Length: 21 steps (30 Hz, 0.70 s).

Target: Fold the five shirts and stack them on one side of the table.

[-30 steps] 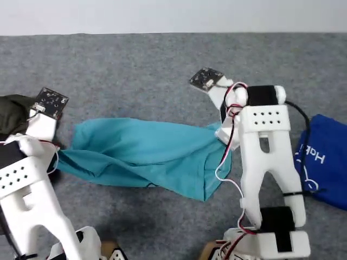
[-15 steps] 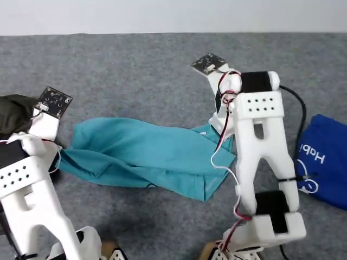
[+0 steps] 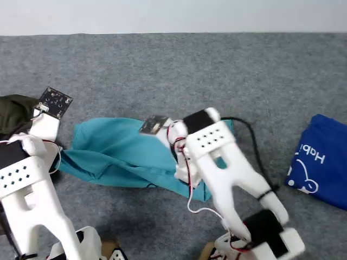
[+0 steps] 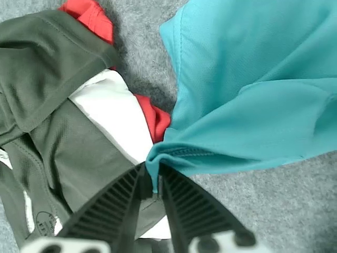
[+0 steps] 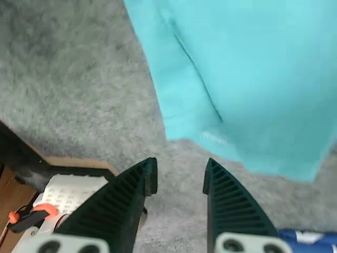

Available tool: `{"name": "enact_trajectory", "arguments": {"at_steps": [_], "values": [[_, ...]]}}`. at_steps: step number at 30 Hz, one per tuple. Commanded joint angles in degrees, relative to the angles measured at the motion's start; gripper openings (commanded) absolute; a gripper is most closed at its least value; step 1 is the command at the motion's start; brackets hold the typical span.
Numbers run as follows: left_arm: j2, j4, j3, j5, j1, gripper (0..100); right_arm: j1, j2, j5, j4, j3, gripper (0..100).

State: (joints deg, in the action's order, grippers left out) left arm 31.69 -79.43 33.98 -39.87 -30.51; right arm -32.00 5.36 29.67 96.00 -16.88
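With the left gripper (image 4: 151,173), pinched a bunched corner of the teal shirt (image 4: 253,79), ribbed fingers (image 4: 121,195) drawn almost together with just the folded hem caught between them. Found that shirt spread in loose creases across the middle of the grey table (image 3: 162,65), running from the clamped corner to under the right arm. Saw, just beside the clamped corner, a heap of a dark green shirt (image 4: 47,68), a red garment (image 4: 89,13) and a white garment (image 4: 113,118), overlapping one another. With the right gripper (image 5: 180,166), held nothing: kept moderately open above bare grey table, just off the teal shirt's edge. Noted a blue shirt (image 3: 320,162) at the table's right side, apart from the teal one.
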Motion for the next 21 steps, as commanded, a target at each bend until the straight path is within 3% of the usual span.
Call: {"name": "enact_trajectory", "arguments": {"at_steps": [1,14,17,21], "values": [[1.8,-0.2,0.6,-0.4,0.2,0,-1.3,-5.4,-0.4,-4.0,0.4,14.7],[1.8,-0.2,1.2,-0.4,0.1,0,12.4,-31.2,2.6,-16.7,30.4,14.7],[1.8,-0.2,1.2,-0.4,0.1,0,13.1,-34.6,2.6,-12.5,39.1,14.7],[1.8,-0.2,1.0,-0.4,0.1,0,11.7,-35.0,2.5,0.9,47.6,14.7]]}}
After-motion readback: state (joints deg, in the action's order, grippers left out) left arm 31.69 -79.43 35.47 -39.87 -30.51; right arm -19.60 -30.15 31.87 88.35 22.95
